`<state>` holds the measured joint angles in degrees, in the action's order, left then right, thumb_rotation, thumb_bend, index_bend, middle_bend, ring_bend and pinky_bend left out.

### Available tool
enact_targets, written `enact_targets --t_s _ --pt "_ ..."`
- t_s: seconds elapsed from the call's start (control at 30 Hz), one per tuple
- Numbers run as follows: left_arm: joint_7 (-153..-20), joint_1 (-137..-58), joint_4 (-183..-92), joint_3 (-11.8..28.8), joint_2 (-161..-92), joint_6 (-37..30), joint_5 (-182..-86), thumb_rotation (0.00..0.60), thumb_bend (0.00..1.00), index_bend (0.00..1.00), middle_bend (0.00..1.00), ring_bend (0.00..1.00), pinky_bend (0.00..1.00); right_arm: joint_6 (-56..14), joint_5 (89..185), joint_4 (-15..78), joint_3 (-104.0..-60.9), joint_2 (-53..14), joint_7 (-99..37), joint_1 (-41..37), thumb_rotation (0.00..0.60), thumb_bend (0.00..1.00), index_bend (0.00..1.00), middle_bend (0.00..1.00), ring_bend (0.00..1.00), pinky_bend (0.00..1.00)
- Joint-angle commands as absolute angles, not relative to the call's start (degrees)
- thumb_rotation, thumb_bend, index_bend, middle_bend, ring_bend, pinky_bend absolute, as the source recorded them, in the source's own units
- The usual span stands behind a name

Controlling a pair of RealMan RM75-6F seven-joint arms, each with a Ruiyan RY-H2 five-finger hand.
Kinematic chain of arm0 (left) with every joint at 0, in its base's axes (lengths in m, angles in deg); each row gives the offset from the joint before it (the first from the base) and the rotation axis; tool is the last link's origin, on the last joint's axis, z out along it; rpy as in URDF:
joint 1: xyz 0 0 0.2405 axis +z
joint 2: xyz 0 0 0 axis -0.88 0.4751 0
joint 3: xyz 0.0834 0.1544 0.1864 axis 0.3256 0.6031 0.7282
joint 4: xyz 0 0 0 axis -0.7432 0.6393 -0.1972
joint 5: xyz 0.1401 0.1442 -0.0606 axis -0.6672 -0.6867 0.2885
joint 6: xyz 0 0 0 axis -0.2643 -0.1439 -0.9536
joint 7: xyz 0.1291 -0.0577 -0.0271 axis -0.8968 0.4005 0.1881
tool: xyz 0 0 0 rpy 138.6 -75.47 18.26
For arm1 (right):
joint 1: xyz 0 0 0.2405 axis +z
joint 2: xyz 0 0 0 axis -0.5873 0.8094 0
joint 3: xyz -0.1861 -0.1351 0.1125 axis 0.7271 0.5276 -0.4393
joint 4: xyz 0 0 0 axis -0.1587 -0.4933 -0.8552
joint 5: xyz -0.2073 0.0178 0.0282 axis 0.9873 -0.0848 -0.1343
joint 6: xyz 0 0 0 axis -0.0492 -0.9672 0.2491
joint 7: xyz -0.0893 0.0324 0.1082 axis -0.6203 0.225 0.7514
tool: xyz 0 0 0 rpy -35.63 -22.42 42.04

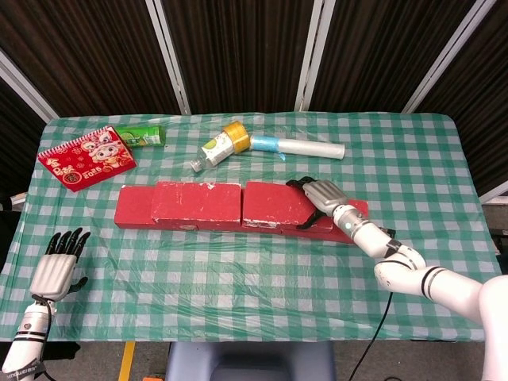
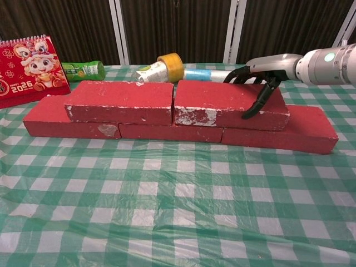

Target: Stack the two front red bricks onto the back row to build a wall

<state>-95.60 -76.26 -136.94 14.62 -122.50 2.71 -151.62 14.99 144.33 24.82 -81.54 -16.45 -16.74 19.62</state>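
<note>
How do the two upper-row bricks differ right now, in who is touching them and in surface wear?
The right upper brick is gripped at its right end by the right hand; the left upper brick is untouched. The right upper brick has a large white scuff on its front face; the left upper brick shows only small chips along its edges. Both are red, lie flat on the bottom row, and nearly meet end to end.

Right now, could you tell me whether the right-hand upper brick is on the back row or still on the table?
On the back row: the right upper brick lies flat across the bottom bricks, gripped by the right hand.
</note>
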Motion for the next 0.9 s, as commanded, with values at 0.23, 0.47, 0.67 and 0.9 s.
enact_targets --t_s 0.23,0.47,0.67,0.9 --pt "-95.5 -76.3 -137.1 14.6 -122.4 2.4 -151.5 0.6 0.23 0.0 0.0 0.0 0.04 15.2 143.4 24.8 -82.0 -16.9 -17.7 19.7 0.6 0.15 0.16 0.26 0.15 0.42" --pt "-95.5 -76.3 -137.1 14.6 -122.3 2.4 -151.5 0.6 0.23 0.0 0.0 0.0 0.04 16.3 141.9 24.8 -82.1 -17.0 -18.6 20.0 0.6 0.12 0.01 0.16 0.05 0.34" --pt "-95.4 -76.3 -137.0 14.5 -122.4 2.5 -151.5 0.6 0.23 0.0 0.0 0.0 0.04 16.2 142.1 25.4 -82.4 -16.9 -18.4 19.8 0.6 0.1 0.0 0.15 0.04 0.32" --pt "-95.5 -76.3 -137.0 14.5 -122.4 2.5 -151.4 0.6 0.23 0.0 0.0 0.0 0.04 16.2 142.7 25.9 -82.6 -16.6 -17.9 19.6 0.6 0.08 0.0 0.14 0.04 0.31"
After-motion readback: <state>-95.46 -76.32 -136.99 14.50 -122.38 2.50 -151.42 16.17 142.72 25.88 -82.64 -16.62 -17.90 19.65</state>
